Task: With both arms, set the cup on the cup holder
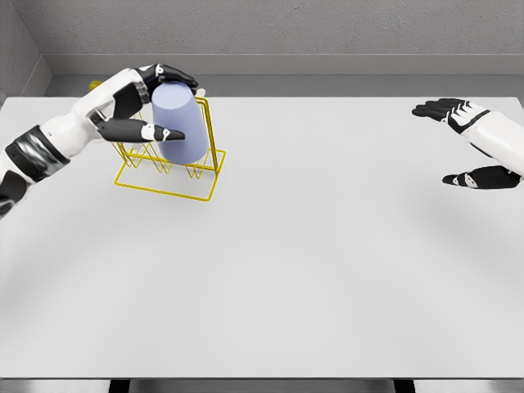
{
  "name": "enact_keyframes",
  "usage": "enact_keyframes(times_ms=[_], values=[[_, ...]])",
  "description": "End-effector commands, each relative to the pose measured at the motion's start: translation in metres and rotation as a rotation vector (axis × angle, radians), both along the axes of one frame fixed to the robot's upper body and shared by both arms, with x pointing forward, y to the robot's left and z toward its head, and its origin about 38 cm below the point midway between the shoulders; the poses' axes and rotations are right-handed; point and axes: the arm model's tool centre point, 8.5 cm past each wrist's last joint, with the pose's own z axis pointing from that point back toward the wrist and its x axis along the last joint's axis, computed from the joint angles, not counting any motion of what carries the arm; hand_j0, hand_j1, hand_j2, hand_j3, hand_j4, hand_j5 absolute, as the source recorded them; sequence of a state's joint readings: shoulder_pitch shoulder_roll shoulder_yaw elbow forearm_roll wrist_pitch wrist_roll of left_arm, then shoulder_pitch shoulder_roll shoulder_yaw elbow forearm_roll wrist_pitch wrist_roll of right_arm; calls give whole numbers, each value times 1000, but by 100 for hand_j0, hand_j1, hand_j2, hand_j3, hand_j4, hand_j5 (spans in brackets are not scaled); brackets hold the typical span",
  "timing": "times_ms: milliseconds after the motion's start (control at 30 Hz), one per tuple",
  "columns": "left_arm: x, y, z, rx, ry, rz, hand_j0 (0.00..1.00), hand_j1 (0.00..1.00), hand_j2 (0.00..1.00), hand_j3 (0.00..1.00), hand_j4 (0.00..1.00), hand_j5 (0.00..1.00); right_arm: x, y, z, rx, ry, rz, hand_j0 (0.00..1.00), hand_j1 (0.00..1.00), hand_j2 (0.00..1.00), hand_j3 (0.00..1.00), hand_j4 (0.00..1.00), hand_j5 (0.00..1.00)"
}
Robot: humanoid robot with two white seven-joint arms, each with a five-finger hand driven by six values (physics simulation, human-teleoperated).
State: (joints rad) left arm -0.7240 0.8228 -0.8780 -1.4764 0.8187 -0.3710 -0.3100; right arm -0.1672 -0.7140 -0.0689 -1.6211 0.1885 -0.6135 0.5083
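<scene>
Grey walls are closing off the far side of the scene, and a white desk [295,270] is filling nearly the whole view, reaching from the near edge to the far wall.

At the far left of the desk a yellow wire cup holder [168,173] is standing on its rectangular base, with its thin upright loops rising behind and beside the cup.

A white left arm is coming in from the left edge and reaching toward the far left of the desk. Its left robot hand [147,102] is gripping a pale lavender cup [180,123], with dark fingers curling over the top of the cup and the thumb pressing across its near side. The cup is tilting, its closed end pointing up and to the left and its wider end angling down into the wire loops of the holder. Whether the cup is already resting on a prong cannot be told.

At the far right edge the right robot hand [467,143] is hovering above the desk, well apart from the holder, with its fingers close together, the thumb apart, and holding nothing.
</scene>
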Motion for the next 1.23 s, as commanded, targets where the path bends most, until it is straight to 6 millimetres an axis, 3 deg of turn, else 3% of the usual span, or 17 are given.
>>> enact_keyframes(times_ms=[0,233,667,867,1067,1200], values=[[0,0,0,-3,3,1,78,78,78,78,78,78,0,0,1,7,1,0,100,100,100,100,100,100],[0,0,0,0,3,0,85,85,85,85,85,85,0,0,1,7,1,0,100,100,100,100,100,100],[-1,2,5,4,-12,-3,87,87,87,87,87,87,0,0,1,7,1,0,100,100,100,100,100,100],[-23,31,17,7,-116,-16,100,100,100,100,100,100,0,-1,0,7,3,-2,100,100,100,100,100,100],[-51,81,-9,48,-84,50,100,100,100,100,100,100,0,0,0,7,4,-1,100,100,100,100,100,100],[-58,93,-14,41,-71,84,100,100,100,100,100,100,0,-1,0,7,3,-2,100,100,100,100,100,100]])
